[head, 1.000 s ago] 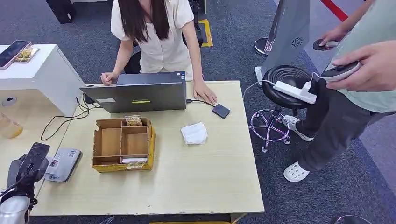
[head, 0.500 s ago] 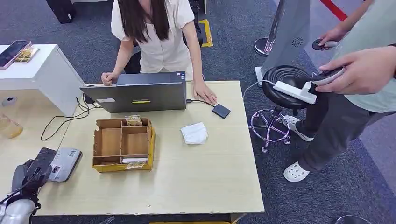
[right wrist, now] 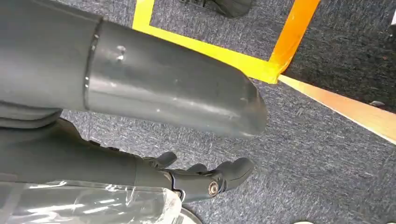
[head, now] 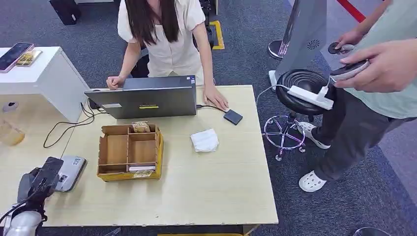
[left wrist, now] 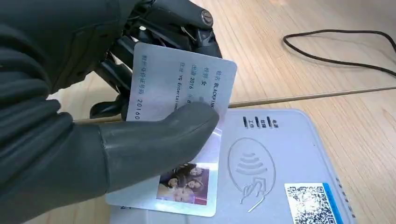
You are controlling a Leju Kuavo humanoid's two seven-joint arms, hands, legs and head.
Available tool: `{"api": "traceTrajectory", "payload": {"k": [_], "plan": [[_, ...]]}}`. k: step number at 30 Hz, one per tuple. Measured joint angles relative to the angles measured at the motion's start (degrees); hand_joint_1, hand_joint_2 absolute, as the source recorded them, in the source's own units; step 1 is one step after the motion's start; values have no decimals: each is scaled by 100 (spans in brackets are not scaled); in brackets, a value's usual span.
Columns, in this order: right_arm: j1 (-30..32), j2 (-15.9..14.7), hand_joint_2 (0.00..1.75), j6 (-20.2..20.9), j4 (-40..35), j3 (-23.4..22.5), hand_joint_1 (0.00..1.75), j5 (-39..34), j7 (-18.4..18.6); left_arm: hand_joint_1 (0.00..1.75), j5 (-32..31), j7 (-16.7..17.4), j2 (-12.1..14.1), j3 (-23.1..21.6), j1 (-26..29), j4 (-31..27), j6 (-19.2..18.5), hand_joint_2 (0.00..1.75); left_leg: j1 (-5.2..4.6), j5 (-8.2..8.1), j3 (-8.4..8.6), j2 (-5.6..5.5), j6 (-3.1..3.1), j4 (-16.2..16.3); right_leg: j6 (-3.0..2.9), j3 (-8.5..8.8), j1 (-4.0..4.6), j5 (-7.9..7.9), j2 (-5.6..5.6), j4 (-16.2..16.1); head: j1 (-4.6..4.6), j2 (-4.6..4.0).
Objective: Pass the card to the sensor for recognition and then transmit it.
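The robot's left hand [left wrist: 93,140] pinches a white ID card [left wrist: 180,116] between thumb and fingers, holding it just over the grey card sensor [head: 69,172] at the desk [head: 211,182] edge. The right hand [right wrist: 154,140] hangs released above blue carpet [right wrist: 327,154].

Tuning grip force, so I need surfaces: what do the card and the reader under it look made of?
Card: likely glossy laminated plastic; thin, flat, printed text and photo, slight sheen. Reader: apparently matte pale grey moulded plastic; rounded edges, embossed contactless symbol, QR sticker.
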Motion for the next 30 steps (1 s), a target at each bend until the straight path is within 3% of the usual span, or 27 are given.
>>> {"api": "traceTrajectory", "payload": {"k": [8,11,12,16,19,23,28,30], "plan": [[2,0,0,35,2,0,0,44,4,175,33,-13,0,26,19,-79,-2,175,0,0,0,0,0,0,0,0,0,0,0,0,0,0],[3,0,0,50,2,0,0,46,-2,175,171,-285,-22,70,49,-184,24,175,0,0,0,0,0,0,0,0,0,0,0,0,0,0],[3,0,0,57,2,0,0,48,-4,175,234,-425,-46,103,50,-236,64,175,0,2,1,0,-2,0,0,-1,0,0,0,0,2,0],[7,0,0,59,2,-37,0,70,-107,175,790,-1575,-171,270,64,-805,539,175,1,2,-1,0,-2,1,0,-3,1,1,1,0,0,0],[5,0,0,68,0,-44,0,118,-122,175,848,-2158,-184,330,-26,-1305,905,175,1,3,-2,0,-2,1,0,-3,1,1,1,0,2,0],[-17,0,0,140,-9,-44,0,273,-112,175,57,-3151,-48,348,-146,-1942,1724,175,2,3,-2,3,-1,1,-2,-2,2,2,7,1,2,0],[-57,0,0,230,-57,-44,0,385,-61,175,-878,-3436,241,334,-125,-2617,1880,175,3,3,-3,2,-2,1,-2,-5,2,2,6,1,0,0],[-83,0,0,310,-77,-39,0,448,-44,175,-1829,-3539,410,269,-34,-2891,2196,175,3,3,-3,3,-2,0,-2,-5,2,2,8,2,0,0]]}}
